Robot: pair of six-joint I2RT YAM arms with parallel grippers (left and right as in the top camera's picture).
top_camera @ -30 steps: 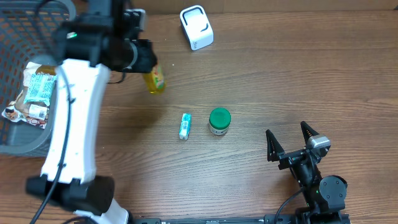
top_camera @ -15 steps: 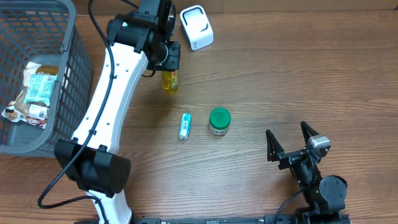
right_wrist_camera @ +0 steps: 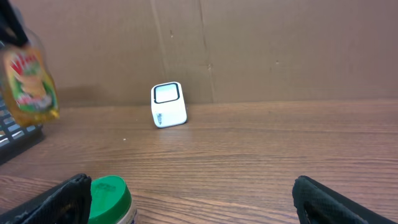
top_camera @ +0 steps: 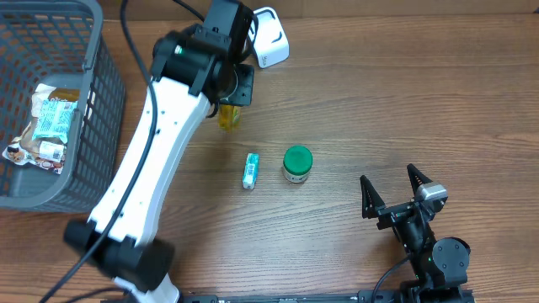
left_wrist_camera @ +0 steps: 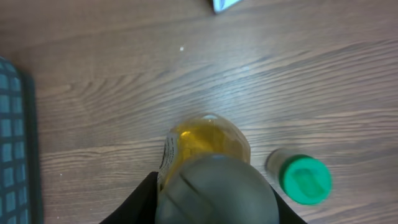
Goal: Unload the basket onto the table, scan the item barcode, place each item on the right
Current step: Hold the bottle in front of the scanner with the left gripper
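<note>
The yellow bottle (right_wrist_camera: 31, 81) carries a label with red lettering over green and white artwork. In the right wrist view the words are too blurred to read. The white scanner (right_wrist_camera: 168, 104) has a dark window on top and a small dark mark on its front, also unreadable. The packets (top_camera: 49, 126) in the basket (top_camera: 84, 76) show green and white print that cannot be made out.

The left gripper (left_wrist_camera: 211, 211) is clamped on the bottle's upper part, a black finger on each side of its grey cap. The bottle hangs below it, lifted off the bench (top_camera: 404, 101), just beside the scanner on its near-left side. The green-lidded jar (top_camera: 297, 163) and a small blue-and-white tube (top_camera: 250, 170) lie on the bench nearer the robot, apart from the bottle.

The left arm (top_camera: 160, 126) stretches diagonally from the near edge toward the far side, its wrist bent down over the bottle. The right gripper (top_camera: 393, 195) sits low at the near right, its fingers spread wide with nothing between them, pointing toward the scanner.
</note>
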